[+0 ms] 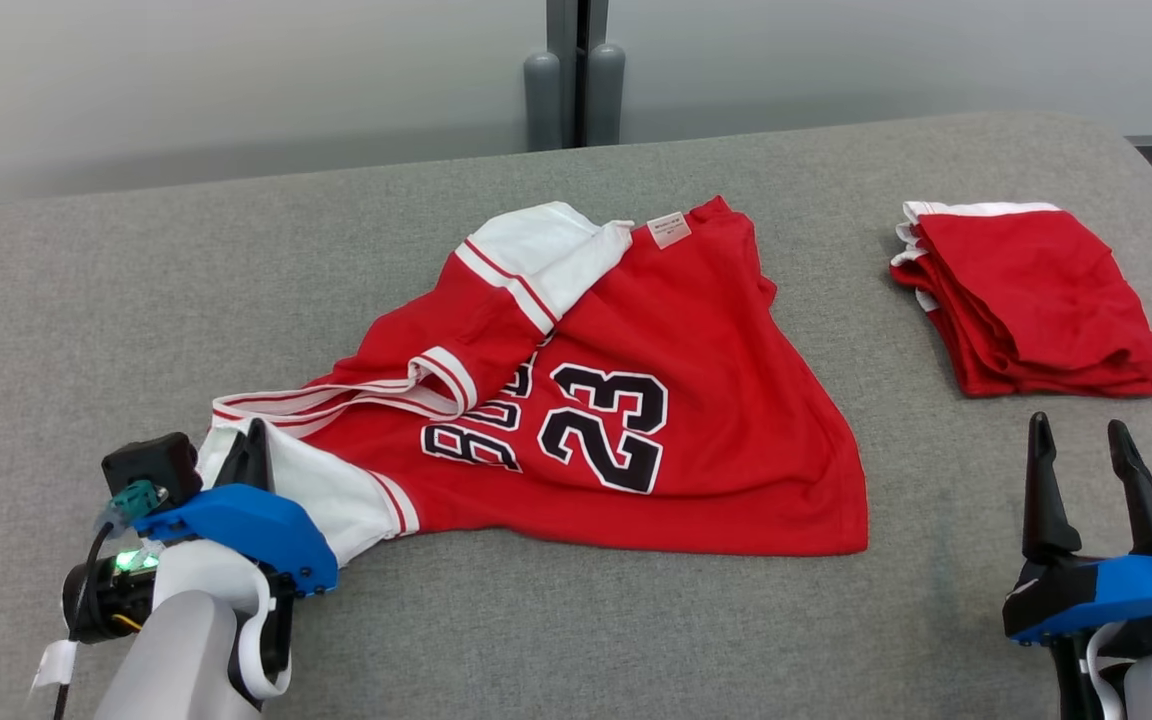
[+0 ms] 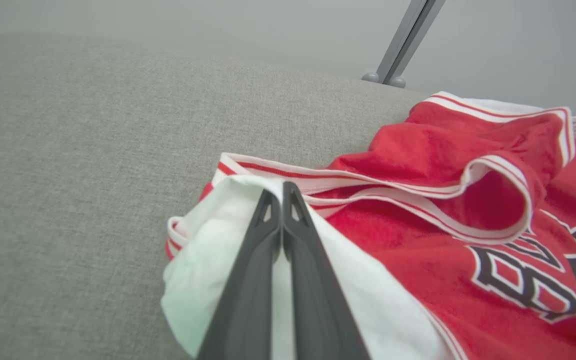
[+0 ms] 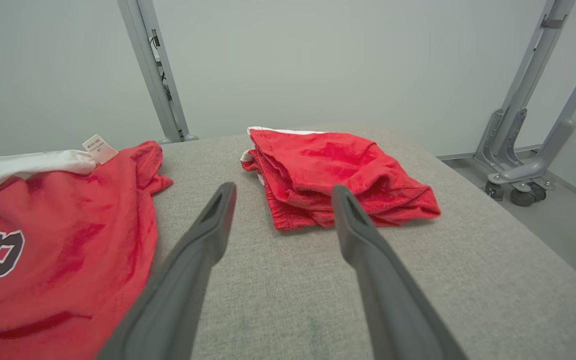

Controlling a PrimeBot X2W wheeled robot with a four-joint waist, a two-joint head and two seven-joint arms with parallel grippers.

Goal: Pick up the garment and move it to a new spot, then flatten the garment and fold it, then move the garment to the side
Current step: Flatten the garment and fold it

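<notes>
The garment [image 1: 696, 400] is a red jersey with white sleeves and a black "23". It lies crumpled and partly spread across the middle of the grey table. My left gripper [image 1: 251, 445] sits at the jersey's near-left corner, shut on the white sleeve. In the left wrist view the left gripper [image 2: 282, 192] has its two fingers pressed together, with the white cloth of the garment [image 2: 418, 260] bunched around them. My right gripper [image 1: 1081, 440] is open at the lower right, above bare table and apart from the jersey. In the right wrist view the right gripper [image 3: 283, 195] holds nothing, and the garment [image 3: 68, 225] lies to its left.
A folded pile of red cloth [image 1: 1026, 300] lies at the far right of the padded grey table [image 1: 136, 300], straight ahead of the right gripper; the folded pile [image 3: 338, 175] is also in the right wrist view. Grey frame posts [image 1: 576, 90] stand behind the table. A wheeled stand [image 3: 518, 175] is on the floor to the right.
</notes>
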